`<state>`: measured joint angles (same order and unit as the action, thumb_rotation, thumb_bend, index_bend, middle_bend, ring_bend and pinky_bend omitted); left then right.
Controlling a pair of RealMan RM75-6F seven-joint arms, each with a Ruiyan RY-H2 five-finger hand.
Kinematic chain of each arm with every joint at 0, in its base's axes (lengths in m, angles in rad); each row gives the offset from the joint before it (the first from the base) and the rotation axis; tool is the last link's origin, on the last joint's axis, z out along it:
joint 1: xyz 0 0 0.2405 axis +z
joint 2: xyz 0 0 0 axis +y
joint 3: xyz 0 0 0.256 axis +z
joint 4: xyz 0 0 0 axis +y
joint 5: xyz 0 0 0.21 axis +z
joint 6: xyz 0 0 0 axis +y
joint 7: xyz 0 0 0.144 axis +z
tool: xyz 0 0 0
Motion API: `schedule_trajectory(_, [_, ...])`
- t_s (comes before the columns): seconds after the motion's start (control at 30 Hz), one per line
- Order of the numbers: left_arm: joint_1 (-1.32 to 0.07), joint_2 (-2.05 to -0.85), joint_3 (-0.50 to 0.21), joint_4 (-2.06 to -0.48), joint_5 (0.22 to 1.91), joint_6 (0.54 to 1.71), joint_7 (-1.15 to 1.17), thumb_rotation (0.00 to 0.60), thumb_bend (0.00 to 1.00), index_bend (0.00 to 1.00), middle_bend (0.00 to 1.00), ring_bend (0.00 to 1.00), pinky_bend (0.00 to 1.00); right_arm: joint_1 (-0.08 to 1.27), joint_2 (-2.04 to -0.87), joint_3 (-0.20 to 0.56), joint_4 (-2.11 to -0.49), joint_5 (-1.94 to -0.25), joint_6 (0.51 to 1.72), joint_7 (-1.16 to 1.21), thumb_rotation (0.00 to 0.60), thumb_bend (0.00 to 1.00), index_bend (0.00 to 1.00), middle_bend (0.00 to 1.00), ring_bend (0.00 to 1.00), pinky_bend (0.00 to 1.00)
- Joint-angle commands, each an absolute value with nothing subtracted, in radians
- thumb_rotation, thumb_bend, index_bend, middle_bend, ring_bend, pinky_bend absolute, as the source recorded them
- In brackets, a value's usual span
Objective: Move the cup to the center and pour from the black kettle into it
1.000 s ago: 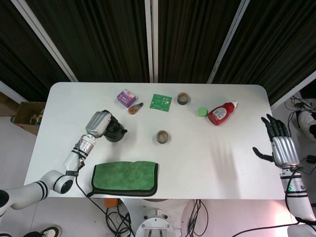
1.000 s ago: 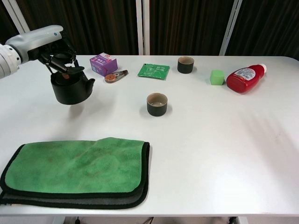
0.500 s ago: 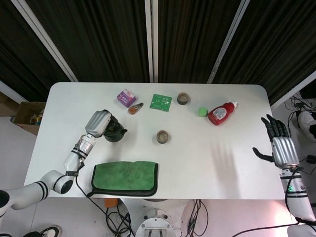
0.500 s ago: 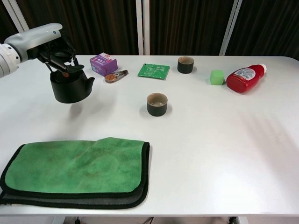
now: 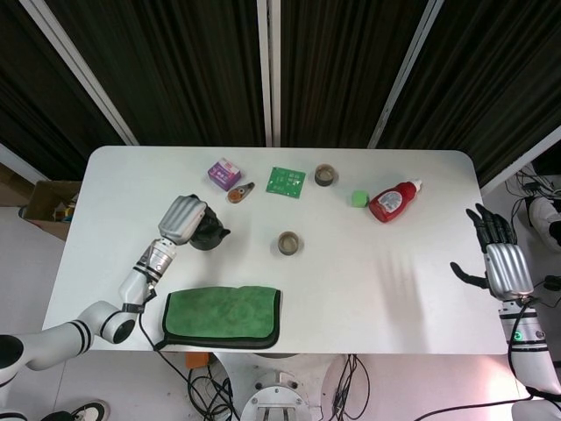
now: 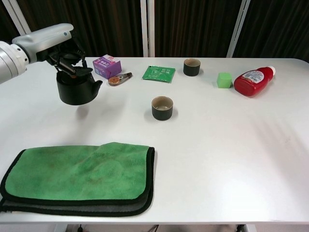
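— While the white matte table and everything set on it lie as they did a second ago, what has shifted?

— Only the squat, matte black kettle and the robot's left hand. They have moved right toward the middle and sit higher in the chest view, with the kettle's shadow now apart from it on the tabletop. The stubby spout points right.

— How is that hand set?

— Its dark fingers are curled down around the kettle's top handle, gripping it; the silver back of the hand covers much of the kettle from the head camera.

— And the other one?

— The right hand hovers off the table's right edge, fingers spread and straight, holding nothing, in the same place as before.

— Now the rest, biggest first.

— A folded green terry cloth with a black border lies at the near left edge, soft and napped. A red plastic squeeze bottle with a white cap lies on its side at the far right. Near the table's middle stands the dark cylindrical cup with a pale inside, well right of the kettle. A second dark cup stands at the back, then a flat green foil sachet, a small purple carton, a light green cube, and a little brown clip-like item just beside the carton.
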<state>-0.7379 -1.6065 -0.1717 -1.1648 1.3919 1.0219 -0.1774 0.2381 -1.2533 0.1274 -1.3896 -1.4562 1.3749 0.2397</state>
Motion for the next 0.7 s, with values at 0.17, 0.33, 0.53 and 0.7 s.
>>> schedule_trajectory(0.17, [-0.756, -1.613, -0.177, -1.181, 1.384, 1.012, -0.105, 0.6, 0.46, 1.0, 1.0, 0.93, 0.49, 0.238, -1.256, 0.127, -1.381, -1.456, 1.373, 0.247, 0.6, 0.18, 0.0, 0.0, 0.0, 0.0])
schedule_trajectory(0.33, [-0.776, -1.625, -0.191, -1.203, 1.374, 1.002, -0.067, 0.6, 0.46, 1.0, 1.0, 0.93, 0.49, 0.239, -1.258, 0.127, -1.377, -1.457, 1.371, 0.253, 0.6, 0.18, 0.0, 0.0, 0.0, 0.0])
schedule_trajectory(0.53, [-0.813, -1.645, -0.207, -1.216, 1.368, 0.984, -0.002, 0.6, 0.46, 1.0, 1.0, 0.93, 0.49, 0.238, -1.255, 0.128, -1.374, -1.458, 1.374, 0.259, 0.6, 0.18, 0.0, 0.0, 0.0, 0.0])
schedule_trajectory(0.7, [-0.845, -1.668, -0.228, -1.226, 1.345, 0.961, 0.044, 0.6, 0.46, 1.0, 1.0, 0.93, 0.49, 0.236, -1.249, 0.132, -1.374, -1.457, 1.38, 0.266, 0.6, 0.18, 0.0, 0.0, 0.0, 0.0])
